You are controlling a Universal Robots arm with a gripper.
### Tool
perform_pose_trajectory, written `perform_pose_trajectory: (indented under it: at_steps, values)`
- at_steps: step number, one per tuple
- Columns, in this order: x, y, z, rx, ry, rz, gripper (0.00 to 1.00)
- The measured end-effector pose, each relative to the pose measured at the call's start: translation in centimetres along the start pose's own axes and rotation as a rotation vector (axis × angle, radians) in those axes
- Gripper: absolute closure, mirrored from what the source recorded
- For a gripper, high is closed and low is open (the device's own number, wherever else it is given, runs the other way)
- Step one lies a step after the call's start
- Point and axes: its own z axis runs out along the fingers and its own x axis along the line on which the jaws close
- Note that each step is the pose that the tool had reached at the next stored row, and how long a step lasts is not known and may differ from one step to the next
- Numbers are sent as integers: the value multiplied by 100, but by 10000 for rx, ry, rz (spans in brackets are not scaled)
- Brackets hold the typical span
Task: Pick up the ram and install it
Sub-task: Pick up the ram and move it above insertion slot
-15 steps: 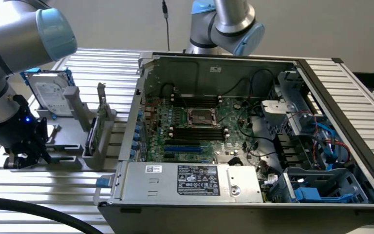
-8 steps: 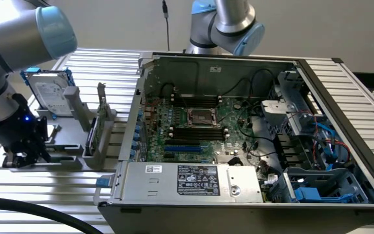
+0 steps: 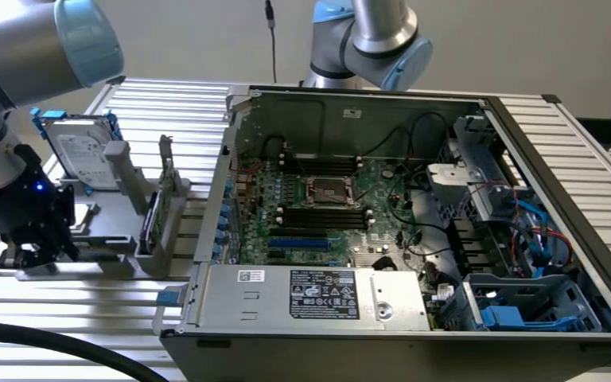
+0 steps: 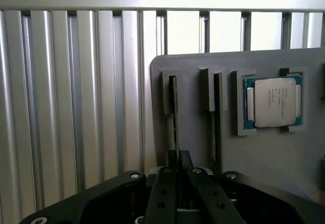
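Observation:
In the wrist view the ram (image 4: pixel 175 112) is a thin dark stick seen edge-on, standing in a slot of the grey holder plate (image 4: pixel 193 132). My gripper (image 4: pixel 179 167) has its two black fingers drawn close together on the stick's near end. A second dark stick (image 4: pixel 217 122) stands in the neighbouring slot. In the exterior view my gripper (image 3: pixel 35 253) hangs low at the left end of the grey holder (image 3: pixel 104 239), left of the open computer case (image 3: pixel 391 111). The motherboard's black memory slots (image 3: pixel 321 215) lie inside the case beside the processor socket (image 3: pixel 327 191).
A square silver-topped chip (image 4: pixel 274 102) sits in a recess of the holder plate. A silver hard drive (image 3: pixel 77 151) with a blue bracket stands at the holder's back. Everything rests on a ribbed metal table (image 3: pixel 72 310). A black cable (image 3: pixel 61 342) curves across the front left.

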Motion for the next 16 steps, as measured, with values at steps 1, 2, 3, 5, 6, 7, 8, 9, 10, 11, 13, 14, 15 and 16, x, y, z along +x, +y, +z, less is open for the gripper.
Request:
perform_pose_trajectory:
  at_steps: [1, 2, 3, 5, 6, 7, 8, 9, 10, 11, 13, 14, 15, 16]
  values:
    - [-1, 0, -23, -5, 1, 11, 86]
    - [-3, 0, -49, -7, 1, 21, 86]
    - [-5, 0, -81, -10, 2, 28, 86]
    - [-12, -1, -160, -12, 1, 39, 86]
    - [-16, -1, -205, -13, 0, 44, 86]
    - [-21, -1, -250, -14, 1, 48, 86]
    - [-27, -2, -295, -15, 1, 52, 86]
    - [-31, -4, -340, -14, 1, 54, 86]
    - [-33, -7, -387, -16, 2, 54, 86]
    - [-35, -12, -433, -16, 2, 54, 86]
    - [-40, -25, -524, -19, 2, 53, 86]
    - [-42, -33, -567, -21, 3, 54, 86]
    - [-45, -45, -613, -21, 1, 53, 86]
    - [-48, -63, -658, -22, 1, 54, 86]
